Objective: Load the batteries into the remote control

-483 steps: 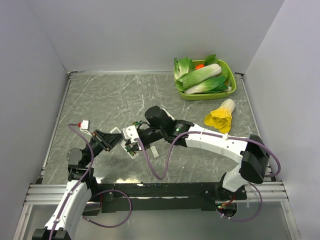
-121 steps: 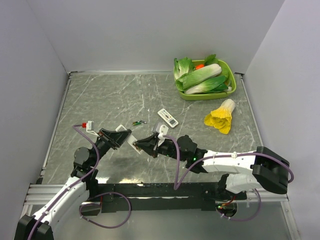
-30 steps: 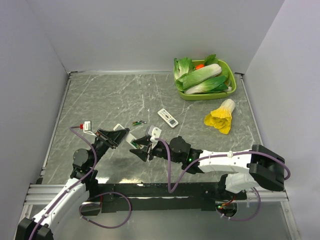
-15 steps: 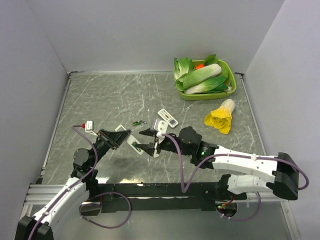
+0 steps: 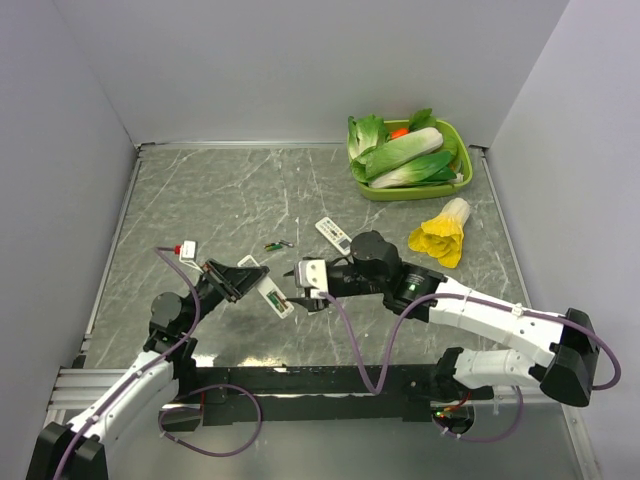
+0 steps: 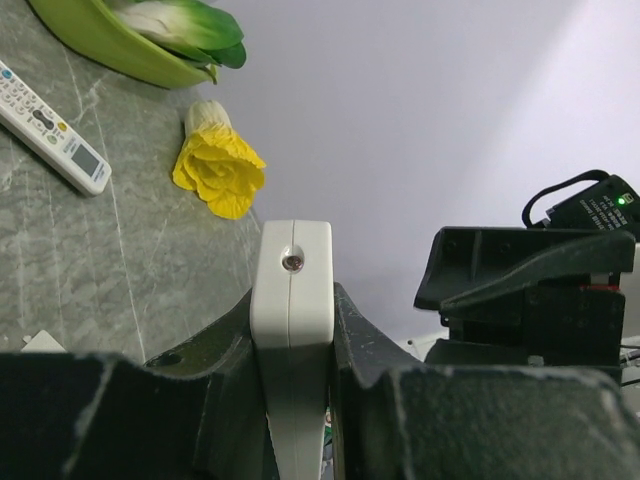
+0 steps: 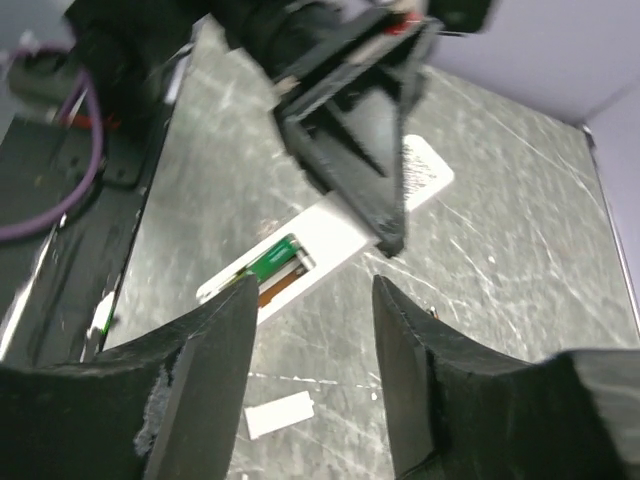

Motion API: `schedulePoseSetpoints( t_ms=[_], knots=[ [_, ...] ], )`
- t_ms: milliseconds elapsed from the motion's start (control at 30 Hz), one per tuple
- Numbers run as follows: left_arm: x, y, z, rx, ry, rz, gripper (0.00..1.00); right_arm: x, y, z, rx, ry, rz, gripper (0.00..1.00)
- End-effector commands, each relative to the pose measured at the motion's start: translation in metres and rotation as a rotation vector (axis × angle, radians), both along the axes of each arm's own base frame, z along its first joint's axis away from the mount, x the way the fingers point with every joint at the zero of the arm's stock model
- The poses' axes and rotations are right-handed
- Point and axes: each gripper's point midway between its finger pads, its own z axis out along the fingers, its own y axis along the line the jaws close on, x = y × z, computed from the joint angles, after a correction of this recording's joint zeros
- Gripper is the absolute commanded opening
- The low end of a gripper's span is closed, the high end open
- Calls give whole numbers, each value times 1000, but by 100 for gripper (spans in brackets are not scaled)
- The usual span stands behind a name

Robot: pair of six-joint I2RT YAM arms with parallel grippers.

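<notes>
My left gripper (image 5: 243,281) is shut on the slim white remote control (image 5: 277,302) and holds it above the table, back side up. In the left wrist view the remote (image 6: 291,290) sits edge-on between the fingers. The right wrist view shows its open compartment (image 7: 285,268) with one green battery (image 7: 270,263) in it. My right gripper (image 5: 300,290) is open and empty, hovering just right of the remote, its jaws wide apart (image 7: 310,340). A second green battery (image 5: 279,245) lies on the table behind the remote.
A wider white remote with coloured buttons (image 5: 335,235) lies mid-table. A small white cover piece (image 7: 280,414) lies on the table under my right gripper. A green bowl of vegetables (image 5: 462,170) stands at the back right, with a yellow leafy vegetable (image 5: 440,235) beside it.
My right gripper has drawn back up and to the right, away from the remote, with open jaws. My left gripper has shifted the remote slightly right. One battery now sits in the compartment.
</notes>
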Motion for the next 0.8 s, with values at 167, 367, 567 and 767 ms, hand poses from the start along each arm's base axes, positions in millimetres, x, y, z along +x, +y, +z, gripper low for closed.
schedulePoseSetpoints(
  t_ms=[167, 367, 567, 767],
  knots=[
    [-8, -5, 1, 3, -20, -54, 2, -12, 14, 3, -26, -173, 219, 52],
    [-9, -7, 2, 7, -17, -67, 2, -11, 21, -4, -49, -180, 254, 49],
    [-9, -8, 3, 13, -18, -74, 2, -10, 26, -11, -67, -173, 277, 49],
    [-10, -9, 6, 7, -23, -80, 2, -9, 28, -21, -92, -162, 288, 49]
  ],
)
